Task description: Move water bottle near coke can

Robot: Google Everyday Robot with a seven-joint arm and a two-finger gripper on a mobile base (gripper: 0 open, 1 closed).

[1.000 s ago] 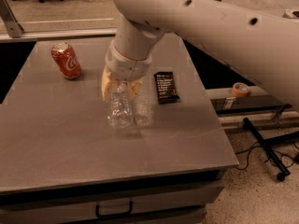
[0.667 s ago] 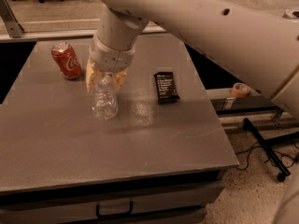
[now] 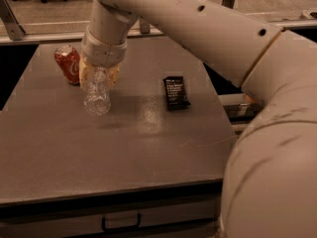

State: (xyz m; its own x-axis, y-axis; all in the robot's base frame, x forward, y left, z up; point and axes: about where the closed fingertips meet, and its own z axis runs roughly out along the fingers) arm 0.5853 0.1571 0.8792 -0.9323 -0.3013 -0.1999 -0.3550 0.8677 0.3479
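Since 1 s ago the gripper [image 3: 99, 77] has carried the water bottle [image 3: 97, 99] leftward, and the black packet [image 3: 176, 92] now lies well to its right. It's opening around the bottle's upper part, body below. The coke can [image 3: 68, 64] sits just left of the gripper, so prob. only the gripper's retreat remains. Bottle looks clear, no liquid visible; can's contents can't tell.
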